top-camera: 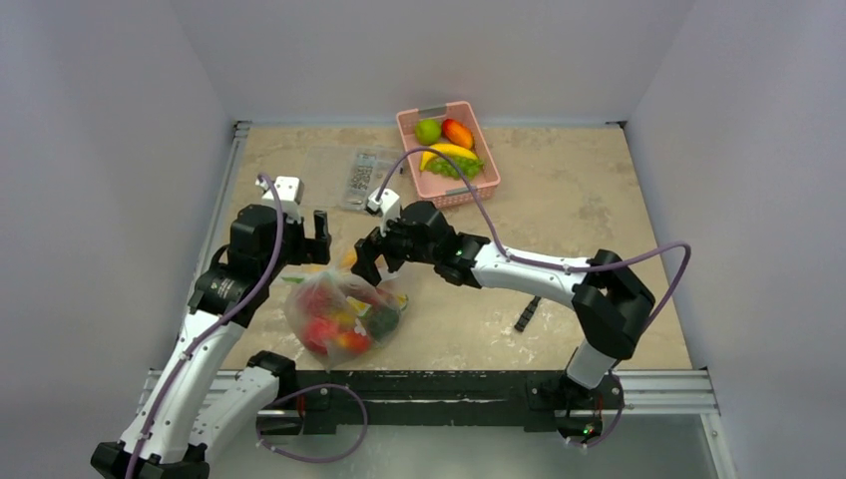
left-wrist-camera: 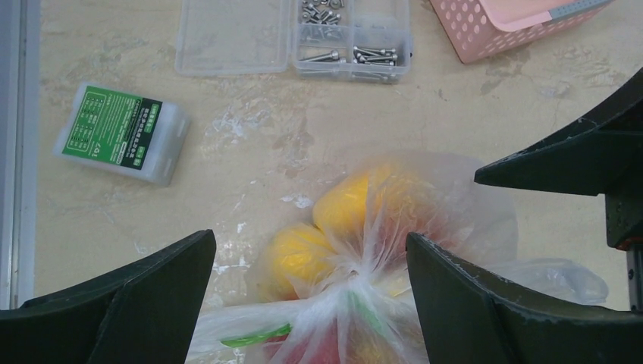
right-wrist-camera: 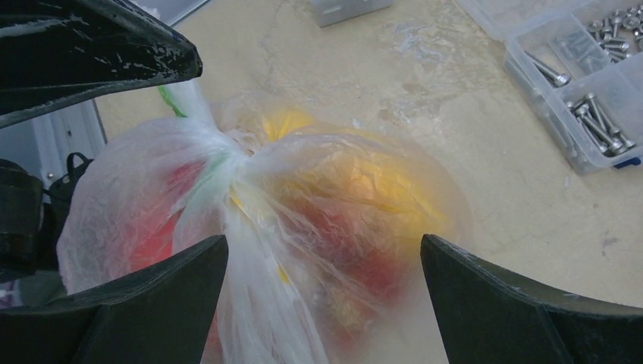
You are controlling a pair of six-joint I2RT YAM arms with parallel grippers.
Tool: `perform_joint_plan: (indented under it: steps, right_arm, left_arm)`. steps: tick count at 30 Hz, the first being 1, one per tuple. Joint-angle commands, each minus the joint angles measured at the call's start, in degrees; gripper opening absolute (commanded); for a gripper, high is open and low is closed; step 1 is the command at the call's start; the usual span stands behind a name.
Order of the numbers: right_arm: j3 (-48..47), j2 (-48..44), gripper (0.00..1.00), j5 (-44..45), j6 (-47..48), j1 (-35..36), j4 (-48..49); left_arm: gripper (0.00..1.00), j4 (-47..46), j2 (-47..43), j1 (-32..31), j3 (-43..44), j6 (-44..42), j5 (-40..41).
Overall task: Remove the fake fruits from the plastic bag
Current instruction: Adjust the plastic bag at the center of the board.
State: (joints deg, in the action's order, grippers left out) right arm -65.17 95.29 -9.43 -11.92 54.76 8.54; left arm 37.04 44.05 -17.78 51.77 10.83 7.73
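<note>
The plastic bag (top-camera: 344, 314) sits slumped on the table (top-camera: 559, 200), near the front edge, left of centre. It's clear and crinkly, neck bunched into a tight twist. The fake fruits (top-camera: 319, 329) are all inside, packed together: reds in the middle, yellows at the far side, one dark green on the right.

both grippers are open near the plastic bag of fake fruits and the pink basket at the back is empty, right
Not quite: the pink basket is not empty. The top external view shows a banana, green grapes, a green fruit and a red-orange fruit in it. The rest holds: the left gripper and right gripper are open near the plastic bag of fake fruits.
</note>
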Motion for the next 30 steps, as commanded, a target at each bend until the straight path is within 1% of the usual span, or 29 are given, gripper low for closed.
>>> perform_joint_plan:
  steps: [1,5,10,12,15,18,19,20,25,27,30]
  right_arm:
    - [-4.98,2.02,0.99,2.69,6.83,1.07,0.79]
    - [-7.49,4.49,0.99,4.79,11.40,3.26,-1.40]
    - [-8.72,6.84,0.99,10.79,11.62,3.89,-1.85]
    - [-8.49,7.10,0.94,11.16,11.26,3.90,-1.29]
    - [-6.82,7.08,0.79,11.75,8.66,3.95,0.70]
    - [-4.30,6.04,0.57,13.46,5.72,3.96,3.37]
    - [-3.08,5.46,0.52,13.74,4.95,3.95,4.81]
    - [-2.03,4.91,0.50,14.12,4.20,3.95,6.14]
    - [2.05,1.74,0.23,16.85,0.64,3.94,9.94]
    - [3.91,0.12,0.16,18.67,-0.83,3.84,11.21]
    - [6.28,-2.58,0.09,21.42,-2.59,3.87,12.42]
  left_arm:
    - [0.96,-1.69,-0.56,-0.32,-0.22,-1.04,0.40]
    - [0.96,-1.69,-0.18,-0.29,-0.36,-1.04,0.40]
    - [0.96,-1.69,0.68,-0.31,-0.08,-1.04,0.40]
    - [0.96,-1.69,0.68,-0.32,-0.13,-1.04,0.40]
    - [0.96,-1.69,0.80,-0.32,-0.17,-1.04,0.40]
    - [0.96,-1.69,1.49,-0.32,-0.10,-1.04,0.40]
    - [0.96,-1.69,1.66,-0.32,-0.01,-1.04,0.40]
    - [0.96,-1.69,1.96,-0.31,0.07,-1.04,0.40]
    - [0.96,-1.69,2.80,-0.35,0.00,-1.04,0.40]
    - [0.96,-1.69,3.52,-0.46,0.15,-1.04,0.40]
    - [0.96,-1.69,5.44,-0.80,0.47,-1.04,0.40]
